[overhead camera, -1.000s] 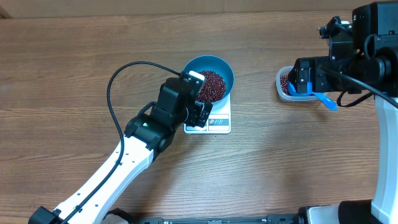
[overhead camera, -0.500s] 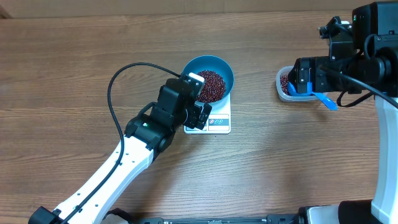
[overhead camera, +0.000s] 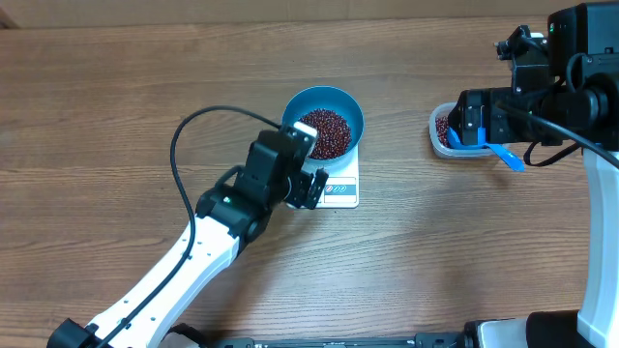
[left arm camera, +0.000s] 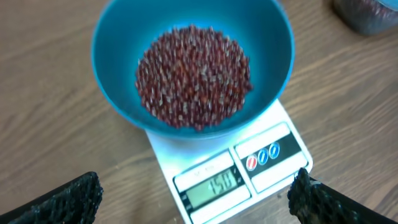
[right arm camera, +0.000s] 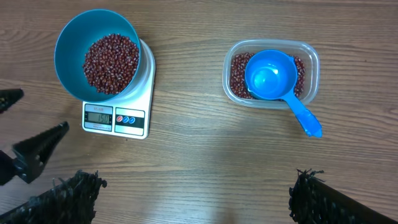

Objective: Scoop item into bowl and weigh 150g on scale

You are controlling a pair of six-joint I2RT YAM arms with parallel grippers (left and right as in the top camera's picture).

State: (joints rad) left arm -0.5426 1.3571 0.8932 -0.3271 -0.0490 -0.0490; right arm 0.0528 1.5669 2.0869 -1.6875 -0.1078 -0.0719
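The blue bowl (overhead camera: 349,108) stands on the white scale (overhead camera: 341,189) with a heap of red-brown beans (overhead camera: 326,133) in it. In the left wrist view the bowl (left arm camera: 115,62) and beans (left arm camera: 193,74) fill the top, and the scale (left arm camera: 277,155) shows 150 on its display. My left gripper (overhead camera: 308,162) hovers open at the scale's front left with nothing between its fingers (left arm camera: 314,199). My right gripper (right arm camera: 196,193) hangs open and high over the table, far right of the bowl (right arm camera: 67,50) and scale (right arm camera: 134,118).
A clear plastic tub (right arm camera: 311,56) of beans sits at the right with a blue handled scoop (right arm camera: 270,74) resting in it. In the overhead view the right arm covers most of the tub (overhead camera: 435,128). The left arm's cable loops over the table's left middle.
My left gripper has drawn back a little from the bowl toward the front left. The right arm, bowl and scale have stayed put.
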